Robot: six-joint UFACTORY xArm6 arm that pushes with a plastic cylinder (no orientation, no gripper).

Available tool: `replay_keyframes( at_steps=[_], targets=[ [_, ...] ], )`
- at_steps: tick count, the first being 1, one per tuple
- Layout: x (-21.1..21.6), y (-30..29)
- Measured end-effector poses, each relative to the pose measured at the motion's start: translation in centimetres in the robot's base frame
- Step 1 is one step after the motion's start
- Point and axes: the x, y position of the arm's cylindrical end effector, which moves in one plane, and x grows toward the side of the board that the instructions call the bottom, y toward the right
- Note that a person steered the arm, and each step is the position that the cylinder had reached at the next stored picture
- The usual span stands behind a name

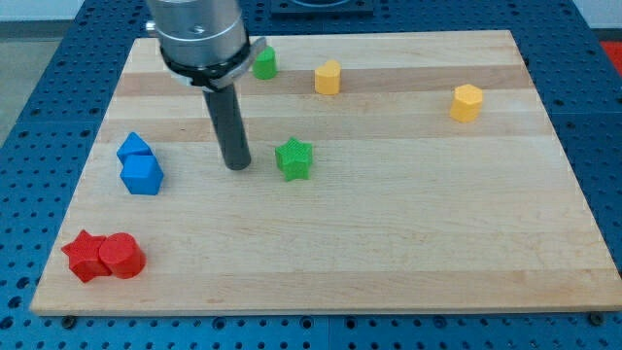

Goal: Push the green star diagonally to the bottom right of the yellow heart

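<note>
While my tip (236, 165) sits near green star (293, 158); wood board (408, 243), blue pegboard (29, 126) around.

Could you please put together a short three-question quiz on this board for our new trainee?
1. True or false: my tip is touching the green star.
2. Which pair of blocks sits at the board's bottom-left corner? A) two blue blocks B) the red star and the red cylinder-like block C) two yellow blocks
3. Fill in: the yellow block nearest the view's right edge lies to the upper ____ of the green star.

Key:
1. False: my tip stands just to the star's left, with a small gap.
2. B
3. right
</note>
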Motion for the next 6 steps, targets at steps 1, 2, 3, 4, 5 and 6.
replay_keyframes(
  at_steps=[1, 2, 3, 4, 5, 6],
  targets=[
    [0.4, 6.0],
    [0.4, 11.8],
    [0.4, 17.7],
    [0.5, 23.7],
    [0.5, 26.4],
    [0.5, 25.2]
  ],
)
